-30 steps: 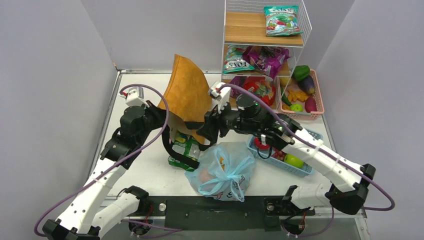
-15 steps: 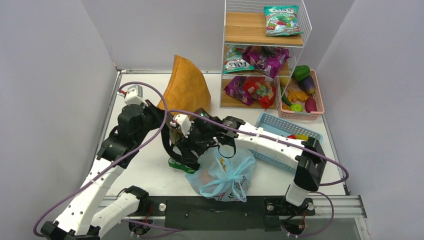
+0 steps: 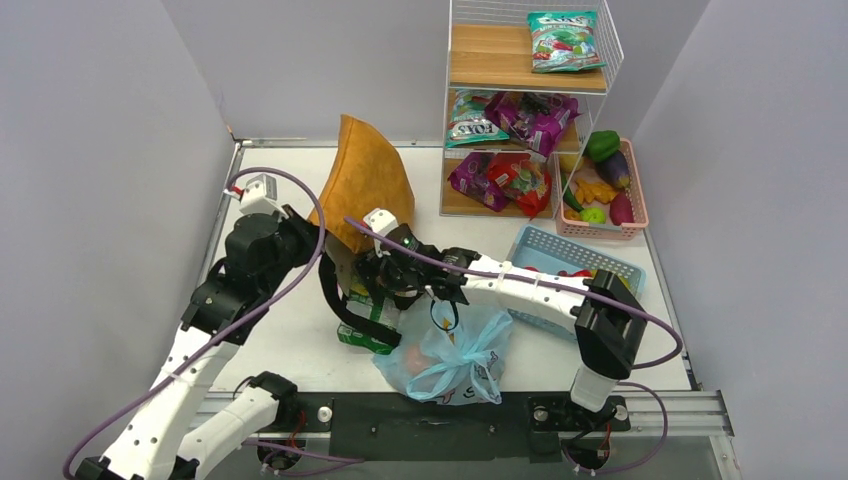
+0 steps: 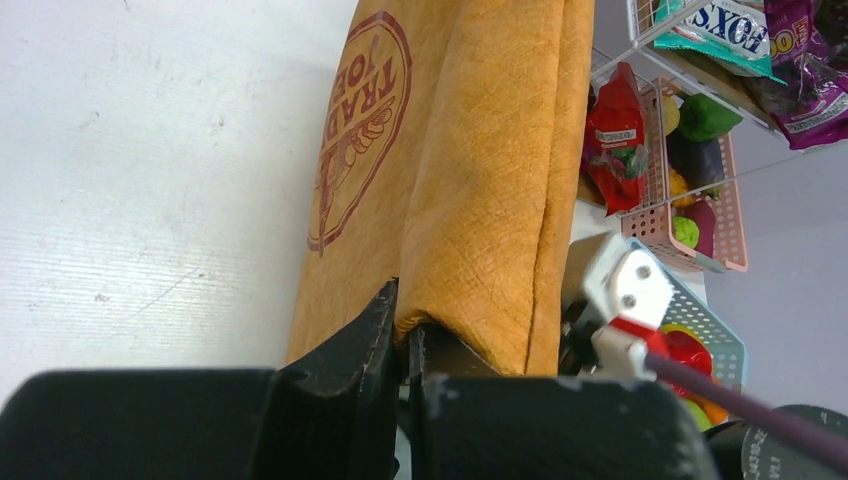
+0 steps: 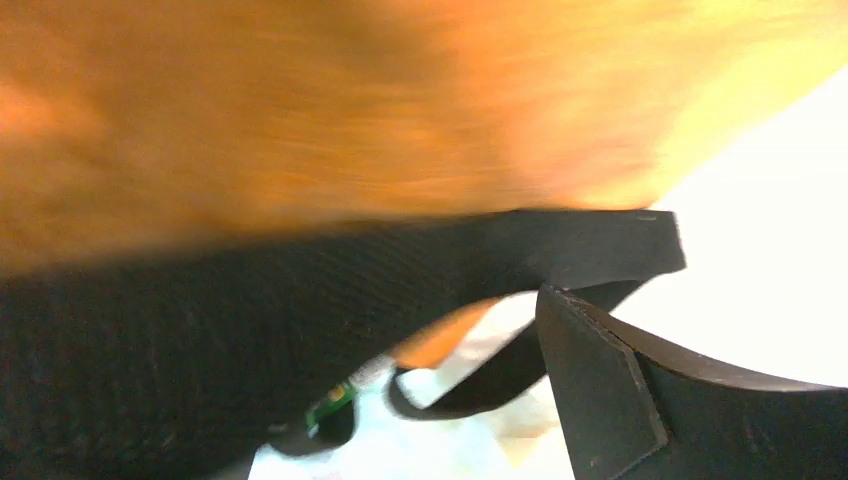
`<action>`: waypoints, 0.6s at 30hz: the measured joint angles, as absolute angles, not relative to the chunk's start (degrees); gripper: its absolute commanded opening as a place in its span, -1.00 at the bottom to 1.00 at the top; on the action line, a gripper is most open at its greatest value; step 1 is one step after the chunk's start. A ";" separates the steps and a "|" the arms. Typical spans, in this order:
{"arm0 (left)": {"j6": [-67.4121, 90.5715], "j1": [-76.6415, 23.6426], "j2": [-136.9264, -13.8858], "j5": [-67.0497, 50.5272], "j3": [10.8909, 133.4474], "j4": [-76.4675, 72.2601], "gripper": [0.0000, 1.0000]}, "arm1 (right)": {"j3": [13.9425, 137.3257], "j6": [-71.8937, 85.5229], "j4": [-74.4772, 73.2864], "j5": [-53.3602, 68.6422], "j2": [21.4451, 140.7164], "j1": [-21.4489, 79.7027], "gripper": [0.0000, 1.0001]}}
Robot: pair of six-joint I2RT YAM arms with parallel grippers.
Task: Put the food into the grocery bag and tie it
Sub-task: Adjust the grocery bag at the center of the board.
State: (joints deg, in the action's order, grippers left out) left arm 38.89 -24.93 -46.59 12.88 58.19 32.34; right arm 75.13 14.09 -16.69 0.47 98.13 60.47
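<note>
While the bag (image 3: 470, 355) sits at the near edge of the table (image 3: 290, 340), handles knotted and pale food (image 3: 415, 352) showing through its skin, both arms reach the tote (image 3: 365, 180) behind it; the left gripper (image 4: 405, 325) is clamped on the tote's folded edge. The right gripper (image 3: 388, 285) is low at the tote's mouth among the black straps (image 5: 300, 290); its wrist view is blurred, but its jaws are wide apart. A green packet (image 3: 358, 330) lies under the straps, just beside the bag
</note>
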 measured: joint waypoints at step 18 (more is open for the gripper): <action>40.99 -24.93 -37.58 19.40 60.10 44.80 -1.00 | 94.32 12.69 -13.87 -21.47 108.73 54.15 0.76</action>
State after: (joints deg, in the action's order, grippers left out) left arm 40.99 -24.93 -37.58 19.40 60.10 44.80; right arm 94.32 12.69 -13.87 -21.47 108.73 54.15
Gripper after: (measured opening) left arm 0.020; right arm 0.884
